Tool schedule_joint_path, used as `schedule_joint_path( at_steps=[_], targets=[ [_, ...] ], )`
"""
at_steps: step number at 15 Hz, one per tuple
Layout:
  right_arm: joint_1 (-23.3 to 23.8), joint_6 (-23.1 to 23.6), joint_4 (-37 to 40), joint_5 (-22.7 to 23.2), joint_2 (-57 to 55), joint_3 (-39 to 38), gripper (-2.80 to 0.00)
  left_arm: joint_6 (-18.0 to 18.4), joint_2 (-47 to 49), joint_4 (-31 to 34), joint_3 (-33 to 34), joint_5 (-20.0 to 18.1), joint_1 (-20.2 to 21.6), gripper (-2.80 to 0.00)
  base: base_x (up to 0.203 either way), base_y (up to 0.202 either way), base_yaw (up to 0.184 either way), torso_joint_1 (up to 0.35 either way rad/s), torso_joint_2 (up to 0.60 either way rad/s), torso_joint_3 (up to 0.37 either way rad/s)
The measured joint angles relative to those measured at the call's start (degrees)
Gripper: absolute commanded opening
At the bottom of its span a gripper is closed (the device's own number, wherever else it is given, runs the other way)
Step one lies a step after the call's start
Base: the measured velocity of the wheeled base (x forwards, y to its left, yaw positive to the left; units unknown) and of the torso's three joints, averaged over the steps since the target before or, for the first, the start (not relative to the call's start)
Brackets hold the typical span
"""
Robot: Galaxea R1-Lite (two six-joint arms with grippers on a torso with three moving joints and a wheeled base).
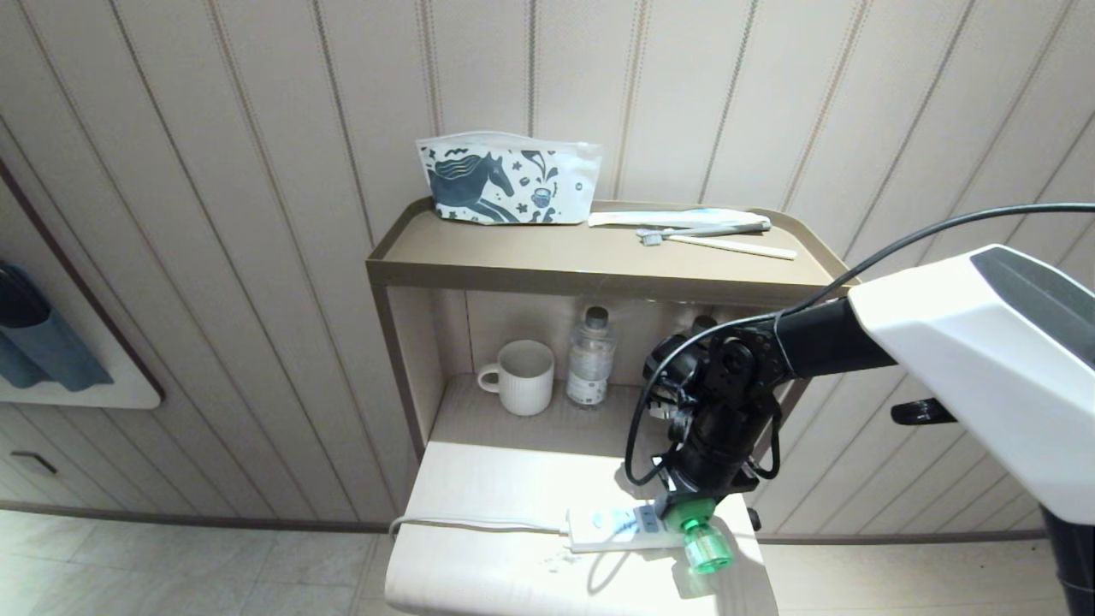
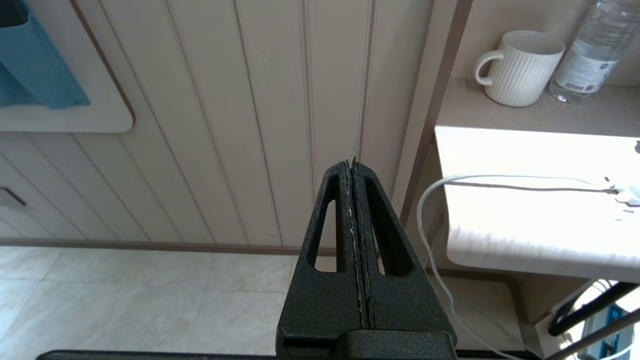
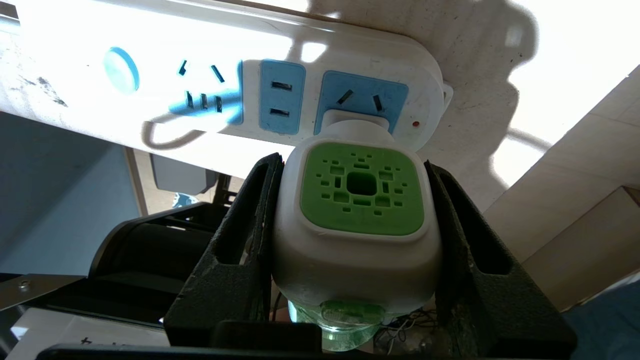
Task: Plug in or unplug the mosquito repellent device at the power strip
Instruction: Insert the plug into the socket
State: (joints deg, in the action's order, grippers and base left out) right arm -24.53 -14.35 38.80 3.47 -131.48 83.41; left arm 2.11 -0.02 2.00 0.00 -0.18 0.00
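Observation:
The mosquito repellent device (image 3: 360,200), a white head with a green vented face and a green bottle (image 1: 708,547), is held between the black fingers of my right gripper (image 3: 351,161). The gripper is shut on the head's two sides. The back of the device meets the end socket of the white power strip (image 3: 350,55), which lies on the pale bedside top (image 1: 479,565) near its front right edge. Whether the prongs sit inside the socket is hidden. In the head view the right gripper (image 1: 680,506) points down at the strip (image 1: 607,526). My left gripper (image 2: 351,162) hangs shut beside the furniture, holding nothing.
The strip's cord (image 1: 470,522) runs left and drops over the edge. A white mug (image 1: 523,376) and a clear water bottle (image 1: 590,358) stand in the niche behind. A printed pouch (image 1: 505,181) and a toothbrush (image 1: 701,229) lie on the upper shelf.

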Motion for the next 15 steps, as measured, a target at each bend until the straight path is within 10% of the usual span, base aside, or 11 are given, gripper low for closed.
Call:
schedule_joint_path(
  at_steps=[5,6,15],
  targets=[
    [0.05,0.04,-0.27,0.05,1.11,-0.61,-2.80,0.05,0.00,0.01,0.00,0.02,0.00,-2.80,0.000,0.000,0.000,0.000,0.00,0.000],
    [-0.03,0.02,-0.32,0.05,1.52,-0.69,0.00,0.00,0.00,0.00,0.00,0.00,0.00,-2.80,0.000,0.000,0.000,0.000,0.00,0.000],
    [-1.12,0.11,-2.32,0.00,7.11,-2.82,0.00,0.01,0.00,0.01,0.00,0.02,0.00,-2.80,0.000,0.000,0.000,0.000,0.00,0.000]
  ],
)
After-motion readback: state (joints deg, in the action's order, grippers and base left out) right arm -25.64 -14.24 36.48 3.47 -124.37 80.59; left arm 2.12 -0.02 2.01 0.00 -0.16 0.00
